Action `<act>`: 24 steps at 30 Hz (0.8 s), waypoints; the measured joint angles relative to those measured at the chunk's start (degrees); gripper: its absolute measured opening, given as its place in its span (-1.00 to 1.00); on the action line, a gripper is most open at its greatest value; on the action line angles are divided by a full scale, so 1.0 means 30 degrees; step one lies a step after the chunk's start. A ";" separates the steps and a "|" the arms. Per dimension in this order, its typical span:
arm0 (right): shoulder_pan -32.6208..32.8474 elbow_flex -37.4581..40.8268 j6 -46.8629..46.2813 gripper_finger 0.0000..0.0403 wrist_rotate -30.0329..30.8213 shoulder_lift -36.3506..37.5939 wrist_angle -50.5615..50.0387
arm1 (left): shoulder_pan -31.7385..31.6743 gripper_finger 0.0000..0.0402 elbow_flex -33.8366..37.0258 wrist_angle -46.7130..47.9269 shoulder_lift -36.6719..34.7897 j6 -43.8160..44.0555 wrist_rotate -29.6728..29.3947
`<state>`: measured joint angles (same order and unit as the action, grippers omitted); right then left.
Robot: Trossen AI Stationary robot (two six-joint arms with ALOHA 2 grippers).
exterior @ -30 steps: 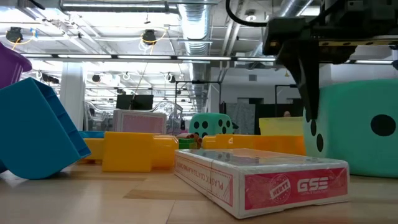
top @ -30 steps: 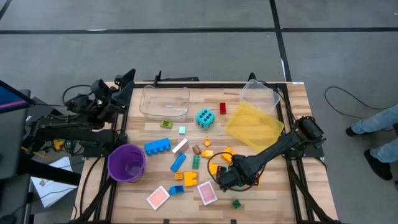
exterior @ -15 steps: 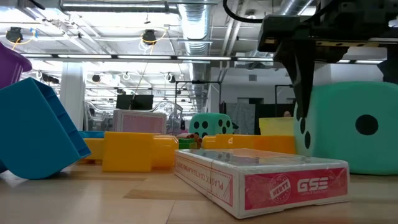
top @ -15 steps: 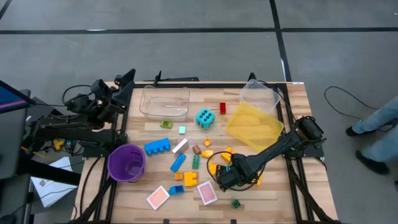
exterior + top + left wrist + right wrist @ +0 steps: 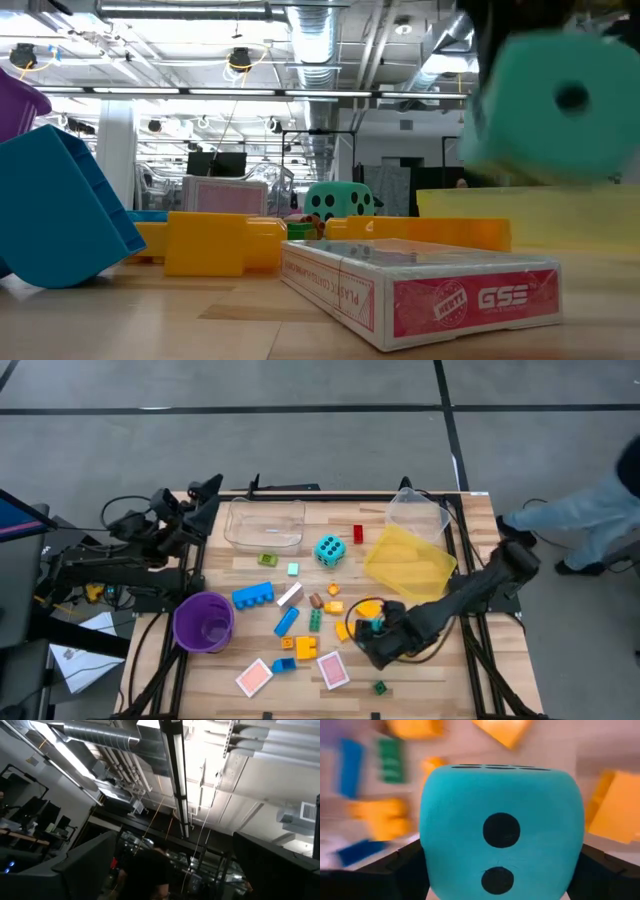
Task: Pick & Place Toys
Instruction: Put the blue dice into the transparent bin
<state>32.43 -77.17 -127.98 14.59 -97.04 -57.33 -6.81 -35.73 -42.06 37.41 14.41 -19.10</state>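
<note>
My right gripper (image 5: 376, 628) hangs over the near right of the table, shut on a cyan die with black dots (image 5: 501, 827). In the low view the die (image 5: 545, 105) floats above the tabletop. A second cyan die (image 5: 329, 550) rests on the table's middle. Coloured bricks, such as a blue one (image 5: 253, 595) and a yellow one (image 5: 306, 648), lie scattered around. Two pink cards (image 5: 254, 677) (image 5: 333, 670) lie flat near the front edge. My left gripper (image 5: 205, 490) waits open at the far left corner, pointing up at the ceiling. My right gripper pinches the die by two opposite side faces (image 5: 431, 855), one dark finger (image 5: 402, 867) on each side. The fingers come from above, slanting steeply down. The die is lifted clear of the table, roughly level.
A purple cup (image 5: 204, 622) stands near the left front. A tilted yellow bin (image 5: 410, 563) and a clear tub (image 5: 418, 513) sit at the far right, and a clear tray (image 5: 265, 523) at the far middle. A person (image 5: 590, 520) stands beyond the right edge.
My right gripper has taken hold of the die and risen, tipping a little; the die, which stood on the table, now hangs clear above it. The person at the right has stepped closer to the table.
</note>
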 joint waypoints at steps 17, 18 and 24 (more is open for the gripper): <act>-0.3353 -0.0015 1.1195 0.72 0.7864 0.7727 0.5003 | 0.2422 0.98 -0.1602 0.0209 0.5162 -0.3088 0.1650; -0.3792 -0.0017 1.2101 0.72 0.7465 0.7814 0.5675 | 0.2607 0.98 -0.2080 0.0325 0.5803 -0.3719 0.1643; -0.6011 -0.0029 1.5763 0.72 0.4402 0.7738 0.8673 | 0.3139 0.98 -0.5625 0.2913 0.9308 -0.6302 0.1643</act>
<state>14.40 -77.25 -80.69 27.80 -73.82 -31.31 2.61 -52.60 -33.32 65.33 -4.49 -14.17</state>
